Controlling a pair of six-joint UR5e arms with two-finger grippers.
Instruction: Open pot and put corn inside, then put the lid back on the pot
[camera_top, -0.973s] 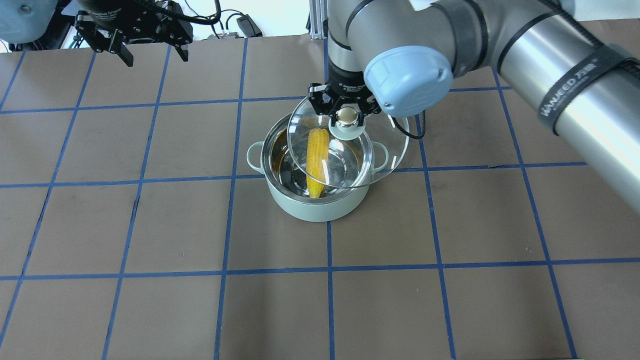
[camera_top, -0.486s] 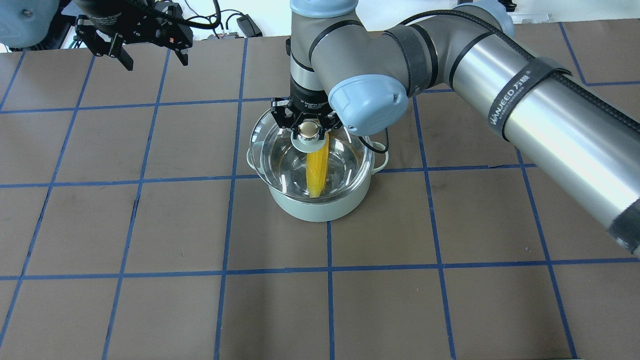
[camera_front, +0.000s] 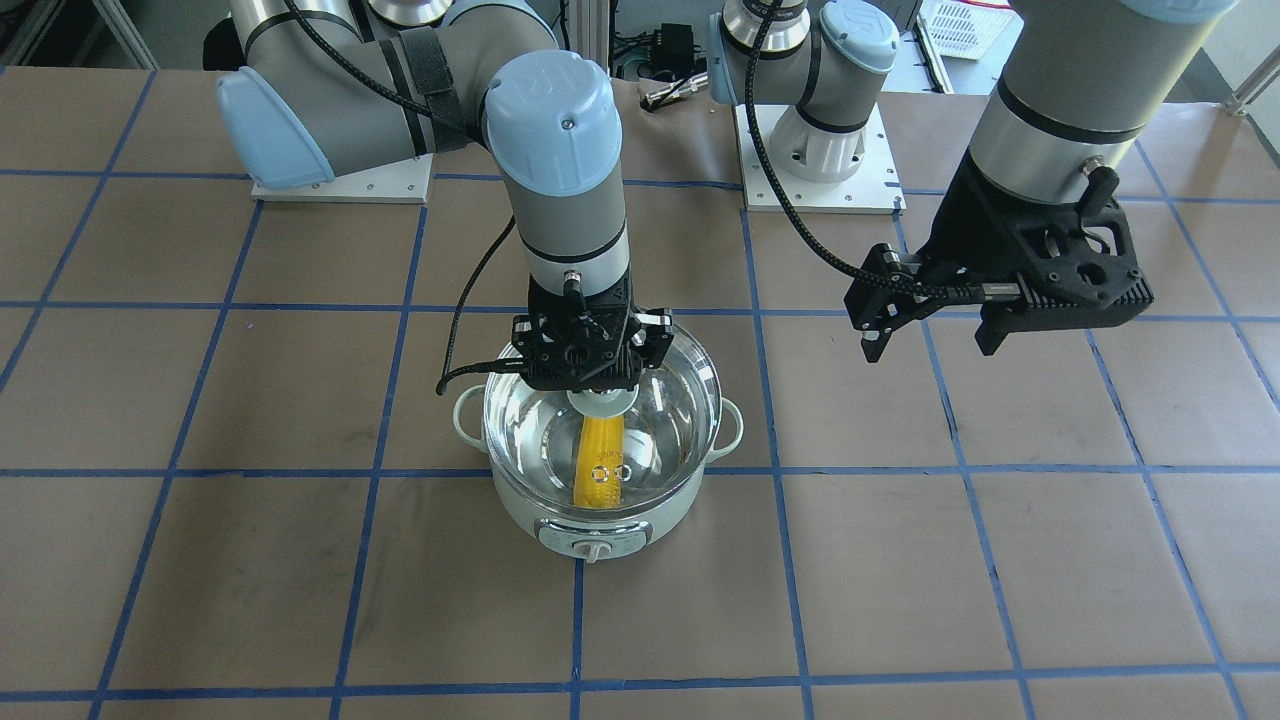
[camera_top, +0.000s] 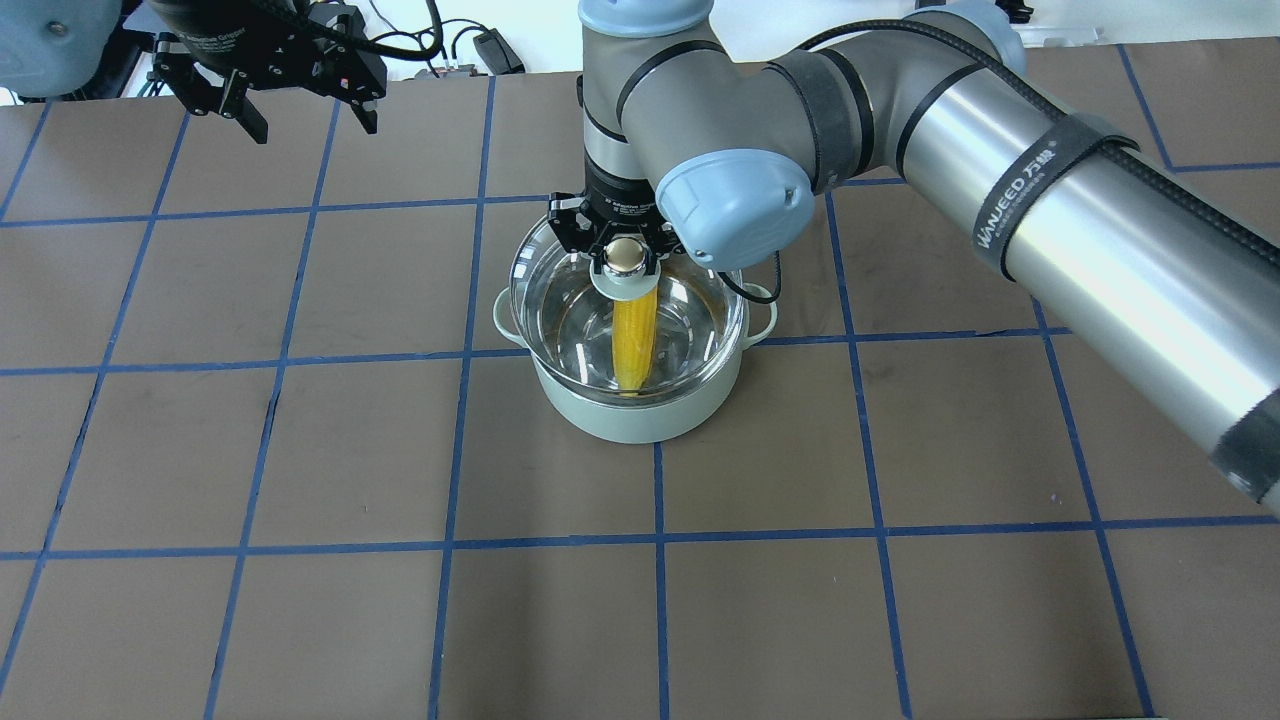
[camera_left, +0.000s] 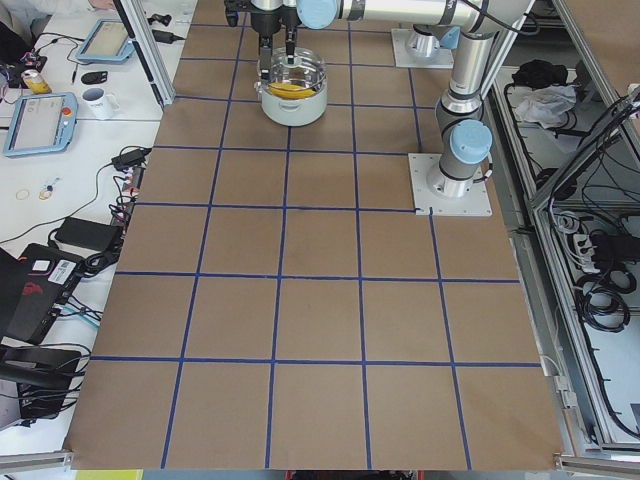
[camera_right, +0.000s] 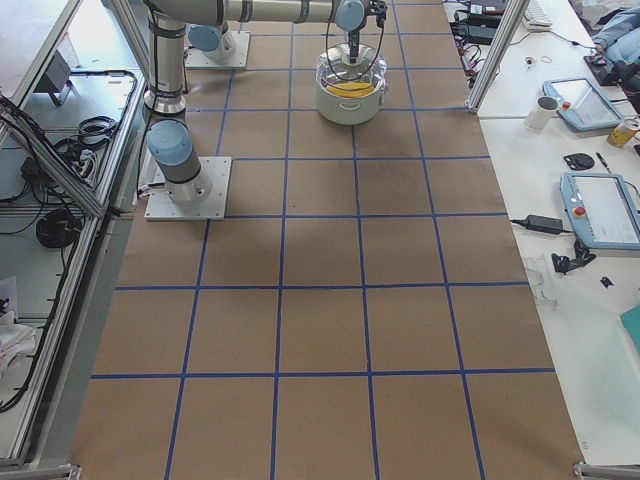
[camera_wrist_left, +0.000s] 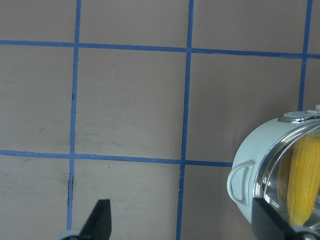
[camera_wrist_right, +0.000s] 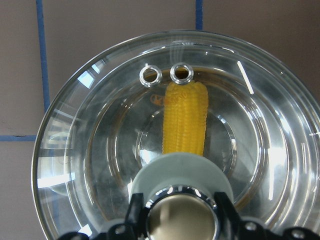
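The mint-green pot (camera_top: 640, 420) stands mid-table, its knob panel (camera_front: 592, 542) facing away from the robot. The yellow corn (camera_top: 633, 340) lies inside it, also seen in the front view (camera_front: 598, 465) and the right wrist view (camera_wrist_right: 185, 120). My right gripper (camera_top: 625, 257) is shut on the lid's knob and holds the clear glass lid (camera_top: 560, 290) centred over the pot's rim. I cannot tell if the lid rests on the rim. My left gripper (camera_top: 310, 118) is open and empty, raised at the far left, well away from the pot (camera_wrist_left: 255, 160).
The table is brown paper with a blue tape grid. The arm base plates (camera_front: 820, 170) sit on the robot's side. A side desk holds tablets (camera_right: 600, 205), a mug (camera_left: 97, 100) and cables beyond the table's far edge.
My right gripper carried the lid leftward from partly over the pot to fully over it. It then shifted it slightly to line up with the rim. The left arm has not moved.
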